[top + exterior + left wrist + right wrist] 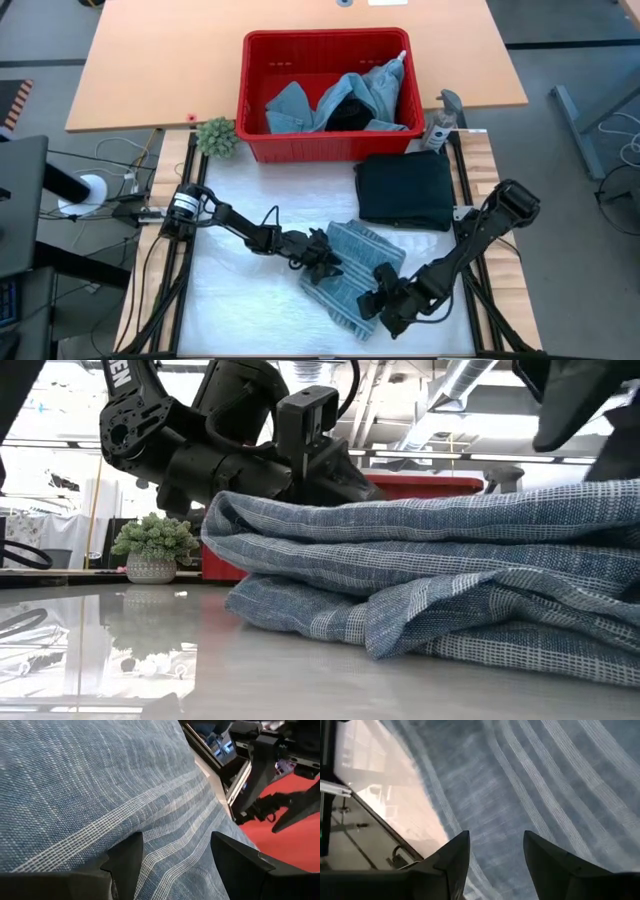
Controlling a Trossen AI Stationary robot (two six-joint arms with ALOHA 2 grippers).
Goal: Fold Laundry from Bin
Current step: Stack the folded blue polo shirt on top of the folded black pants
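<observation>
The striped cloth [355, 275] lies on the table [240, 310] in front of the red bin [262, 60], partly folded into soft, overlapping layers. In the low view its edges sag and bunch into rounded rolls, so it looks light, limp and thin, with a woven surface that should give the fingers decent friction rather than sliding.

The left gripper [322, 262] sits at the cloth's left edge. Its fingers [125, 857] stand apart just above the weave, with nothing pinched between them. The right gripper [385, 305] hovers over the near right part of the cloth, its fingers [455, 855] likewise spread and empty.

More laundry [340, 100], denim and dark pieces, waits in the bin, and a folded dark garment [405, 190] rests just beside the striped cloth, towards the bin.

Since the fabric will droop from any single hold, the best places to take it are probably two corners or a folded edge, pinching all layers together, so the fold carries over flat
</observation>
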